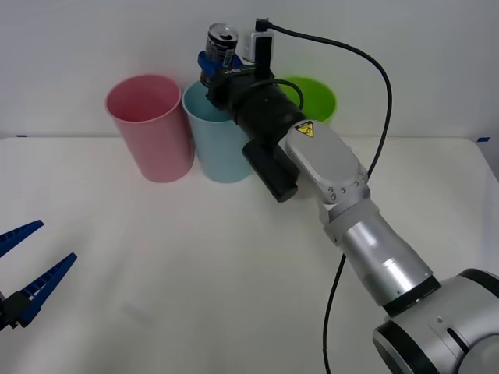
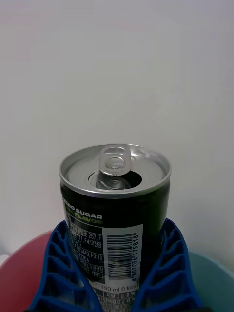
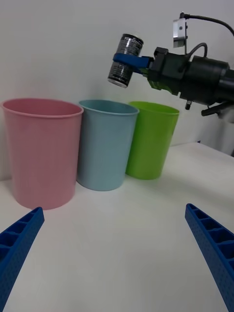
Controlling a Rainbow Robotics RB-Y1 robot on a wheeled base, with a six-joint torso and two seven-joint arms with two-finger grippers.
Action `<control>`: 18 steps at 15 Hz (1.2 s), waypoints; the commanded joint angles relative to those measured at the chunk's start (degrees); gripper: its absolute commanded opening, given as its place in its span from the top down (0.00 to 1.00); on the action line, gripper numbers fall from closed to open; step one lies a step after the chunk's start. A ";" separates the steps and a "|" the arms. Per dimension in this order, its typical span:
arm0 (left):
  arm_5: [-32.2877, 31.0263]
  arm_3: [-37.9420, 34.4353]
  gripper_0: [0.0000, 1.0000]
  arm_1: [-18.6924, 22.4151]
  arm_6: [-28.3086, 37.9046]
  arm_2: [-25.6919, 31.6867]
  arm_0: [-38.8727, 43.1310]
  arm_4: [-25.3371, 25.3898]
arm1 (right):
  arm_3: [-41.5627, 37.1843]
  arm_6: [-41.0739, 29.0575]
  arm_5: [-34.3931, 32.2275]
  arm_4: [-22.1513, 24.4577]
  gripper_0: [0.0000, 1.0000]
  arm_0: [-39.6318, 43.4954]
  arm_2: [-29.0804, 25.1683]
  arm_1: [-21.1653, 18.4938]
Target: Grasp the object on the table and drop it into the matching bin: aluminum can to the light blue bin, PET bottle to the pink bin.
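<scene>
My right gripper (image 1: 207, 64) is shut on the aluminum can (image 1: 220, 45), a small dark can with a silver top and pull-tab (image 2: 115, 161). It holds the can in the air above the light blue bin (image 1: 218, 148); from the left wrist the can (image 3: 125, 60) hangs over that bin (image 3: 106, 146). The blue fingers (image 2: 63, 273) clamp the can's sides. The pink bin (image 1: 152, 128) stands just left of the light blue one. My left gripper (image 1: 22, 269) waits open, raised, at the table's left edge.
A lime-green bin (image 1: 316, 97) stands right of the light blue bin, behind my right arm. A black cable (image 1: 382, 101) loops over that arm. The white table (image 1: 195, 296) stretches wide in front of the bins.
</scene>
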 commanded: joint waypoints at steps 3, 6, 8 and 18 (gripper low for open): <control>0.00 0.00 0.00 0.00 0.00 0.00 0.00 0.00 | 5.23 0.60 0.72 1.15 1.00 -3.04 -1.04 1.29; 0.00 0.00 0.00 0.00 0.00 0.00 0.00 0.00 | 5.23 0.95 0.72 1.32 0.97 -3.04 -0.95 1.29; 0.00 0.00 0.00 0.00 0.00 0.00 0.00 0.00 | 5.23 1.39 0.63 1.50 0.43 -3.04 -0.95 1.29; 0.00 0.00 0.00 0.00 0.00 0.00 0.00 0.00 | 1.54 2.18 -0.43 1.41 0.00 -0.76 -0.69 0.15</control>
